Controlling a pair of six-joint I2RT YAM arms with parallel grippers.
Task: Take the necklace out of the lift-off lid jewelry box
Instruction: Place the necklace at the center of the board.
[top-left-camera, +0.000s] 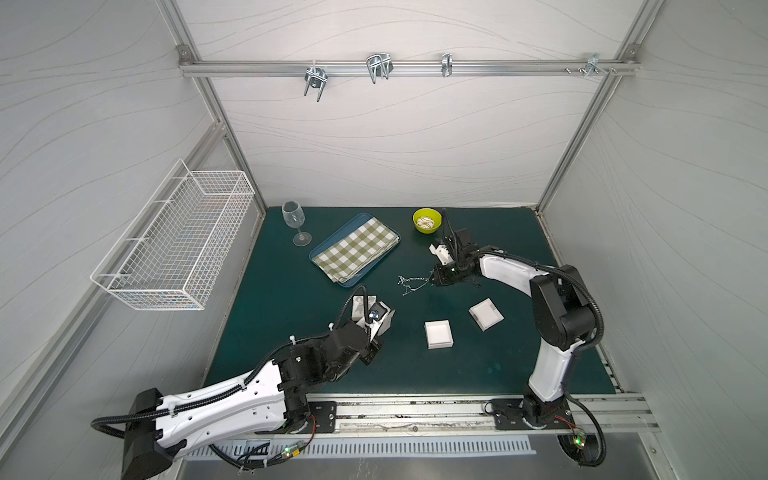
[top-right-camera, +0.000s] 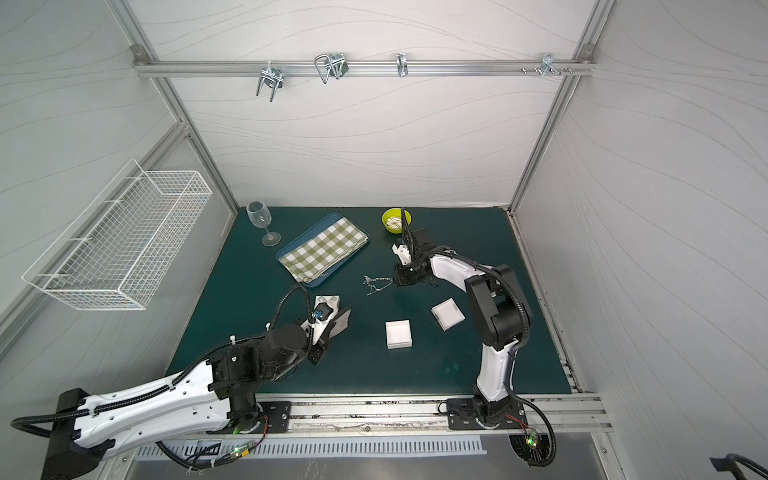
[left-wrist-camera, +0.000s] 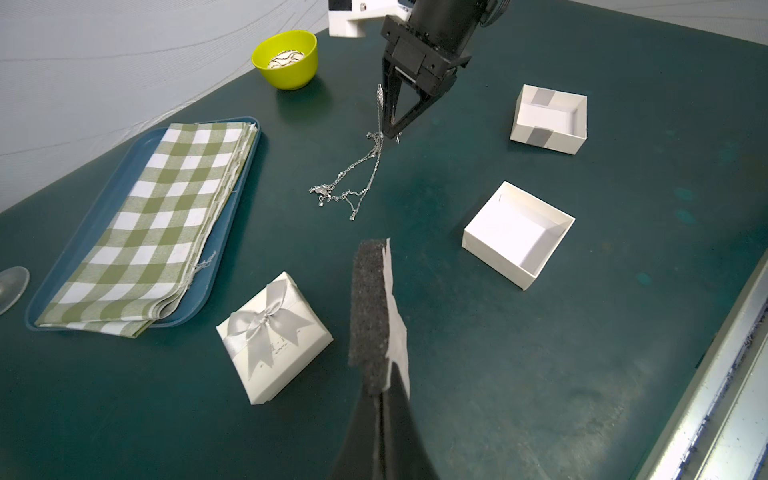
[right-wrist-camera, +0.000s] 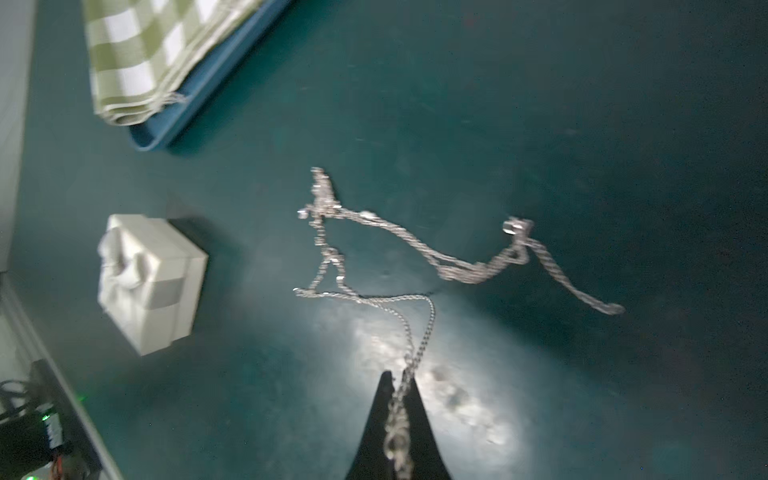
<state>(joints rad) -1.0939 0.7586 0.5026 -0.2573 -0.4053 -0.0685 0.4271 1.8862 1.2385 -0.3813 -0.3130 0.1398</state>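
While in R hand (right-wrist-camera: 398, 380), necklace (right-wrist-camera: 461, 272) tray-ward (right-wrist-camera: 166, 139)

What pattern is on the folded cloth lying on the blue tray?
A green-and-white check; the cloth shows best in the left wrist view.

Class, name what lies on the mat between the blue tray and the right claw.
The necklace, one end pinched in the right claw; both top views show it.

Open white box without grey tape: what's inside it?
Only bare white floor and walls show inside the open white box in the left wrist view; its nearer walls hide a strip of floor. The necklace trails outside on the mat, pinched by the right gripper.
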